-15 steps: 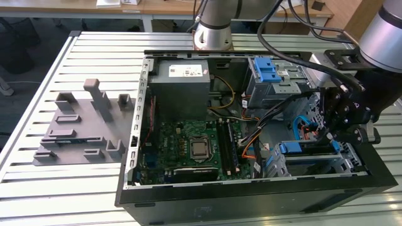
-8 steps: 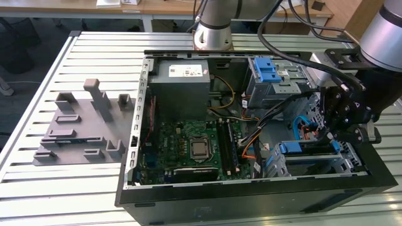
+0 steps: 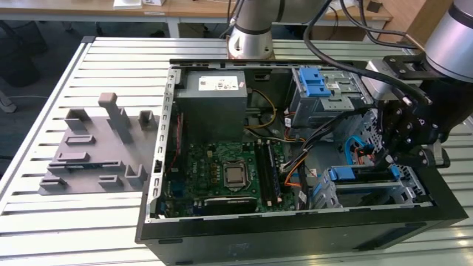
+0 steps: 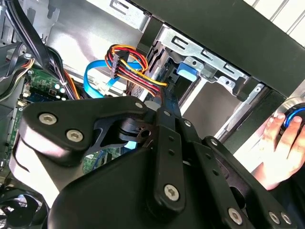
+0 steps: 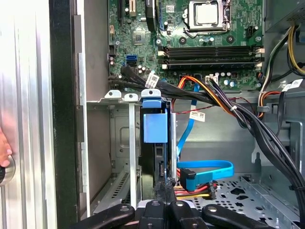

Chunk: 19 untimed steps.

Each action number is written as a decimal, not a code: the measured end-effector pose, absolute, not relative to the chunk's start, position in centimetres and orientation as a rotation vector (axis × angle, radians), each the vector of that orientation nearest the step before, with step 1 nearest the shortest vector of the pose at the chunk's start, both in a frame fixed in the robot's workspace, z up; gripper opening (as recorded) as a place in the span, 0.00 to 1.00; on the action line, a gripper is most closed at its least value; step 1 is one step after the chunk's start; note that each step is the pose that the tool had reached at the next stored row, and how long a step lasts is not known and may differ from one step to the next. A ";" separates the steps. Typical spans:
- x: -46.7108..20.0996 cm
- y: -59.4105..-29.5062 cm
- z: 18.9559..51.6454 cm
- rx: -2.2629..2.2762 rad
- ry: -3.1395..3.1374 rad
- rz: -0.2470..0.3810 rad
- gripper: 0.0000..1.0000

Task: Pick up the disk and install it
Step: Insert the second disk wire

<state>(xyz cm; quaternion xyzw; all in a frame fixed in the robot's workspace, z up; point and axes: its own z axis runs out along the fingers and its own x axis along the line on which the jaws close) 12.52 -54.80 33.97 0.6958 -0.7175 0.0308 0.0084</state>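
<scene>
- The disk [image 5: 155,160] is standing on its edge inside the drive cage [image 5: 128,143], in the corner of the case [image 3: 296,233] on the exterior view's right, with its blue tab pointing toward the motherboard [image 5: 209,38].
- The gripper [image 5: 167,188] is hovering right at the outer end of the disk; it is shut, but I cannot tell if it is pinching it.
- I am judging that the installing step is in hand: the disk is looking seated, or nearly so, in its slot.
- The blue cable [image 5: 205,169] and the coloured power wires [image 5: 195,193] are lying just beside the gripper.
- Any next move is calling for care not to catch these.
- A hand [image 4: 281,148] is resting outside the case wall.
</scene>
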 end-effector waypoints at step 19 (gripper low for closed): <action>12.3 -54.8 34.5 2.175 -2.243 0.094 0.11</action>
